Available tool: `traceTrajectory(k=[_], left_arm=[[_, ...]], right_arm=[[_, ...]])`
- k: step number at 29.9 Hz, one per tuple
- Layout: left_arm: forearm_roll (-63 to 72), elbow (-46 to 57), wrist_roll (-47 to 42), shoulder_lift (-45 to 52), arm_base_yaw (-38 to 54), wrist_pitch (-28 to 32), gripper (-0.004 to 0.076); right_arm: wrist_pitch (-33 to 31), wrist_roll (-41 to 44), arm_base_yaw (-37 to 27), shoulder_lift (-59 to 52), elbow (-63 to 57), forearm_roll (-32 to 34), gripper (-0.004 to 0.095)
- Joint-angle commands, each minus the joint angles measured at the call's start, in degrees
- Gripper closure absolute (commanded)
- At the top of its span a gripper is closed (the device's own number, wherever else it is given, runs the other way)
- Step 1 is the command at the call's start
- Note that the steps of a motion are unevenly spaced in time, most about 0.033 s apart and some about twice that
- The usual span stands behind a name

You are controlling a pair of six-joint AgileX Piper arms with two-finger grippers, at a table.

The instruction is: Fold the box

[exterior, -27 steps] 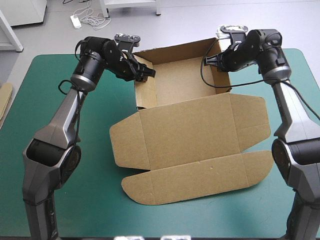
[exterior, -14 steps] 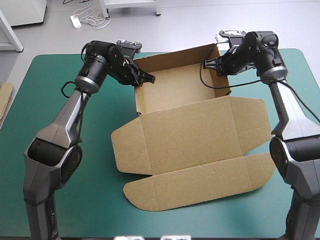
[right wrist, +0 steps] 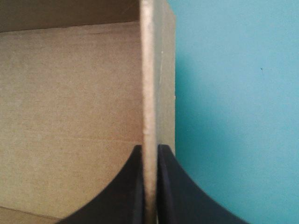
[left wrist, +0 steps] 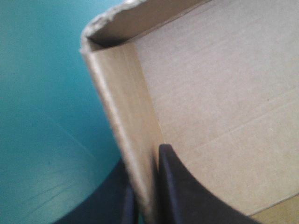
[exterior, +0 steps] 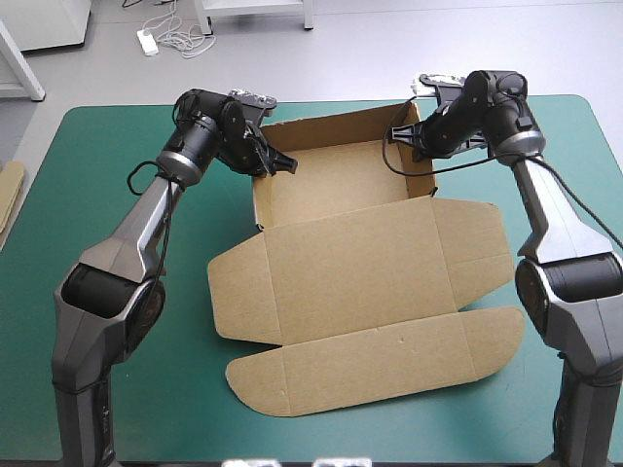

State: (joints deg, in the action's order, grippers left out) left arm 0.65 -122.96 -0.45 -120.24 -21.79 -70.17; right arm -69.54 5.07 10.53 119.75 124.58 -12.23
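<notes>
Box: the brown box (exterior: 336, 180) sat toward the table's far edge on the teal-green cover (exterior: 117, 204), an open tray with its lid (exterior: 360, 258) lying flat toward the near edge.
Left gripper: the left gripper (exterior: 279, 162) was all but closed, pinching the tray's left wall (left wrist: 121, 116) near the far corner, one black finger inside and one outside.
Right gripper: the right gripper (exterior: 402, 134) was likewise nearly closed, pinching the right wall (right wrist: 148, 84).
Handling: probably light. The panels looked stiff but likely to hinge at the creases, and the thin board might buckle if twisted.
Hold: the walls' top edges near the corners seemed soundest. For the lid, its free edge.
</notes>
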Motion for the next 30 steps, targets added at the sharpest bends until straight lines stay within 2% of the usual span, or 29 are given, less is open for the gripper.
traceTrajectory(k=[1,7,14,30], left_arm=[[0.48,-1.25,2.49,2.73,0.04,-3.03,0.0733],[2.09,-1.36,1.48,0.42,1.14,-2.58,0.0733],[3.13,-1.44,0.09,-0.9,1.14,1.74,0.0733],[4.61,-1.98,-0.66,-3.71,1.14,3.27,0.0733]], right_arm=[[2.22,-0.58,0.21,-2.66,1.69,-3.67,0.0915],[0.26,-1.52,1.67,-1.05,1.69,1.09,0.0915],[-0.63,-1.31,4.56,2.33,1.69,2.85,0.0915],[-0.49,-0.87,7.03,5.49,2.26,6.52,0.0913]])
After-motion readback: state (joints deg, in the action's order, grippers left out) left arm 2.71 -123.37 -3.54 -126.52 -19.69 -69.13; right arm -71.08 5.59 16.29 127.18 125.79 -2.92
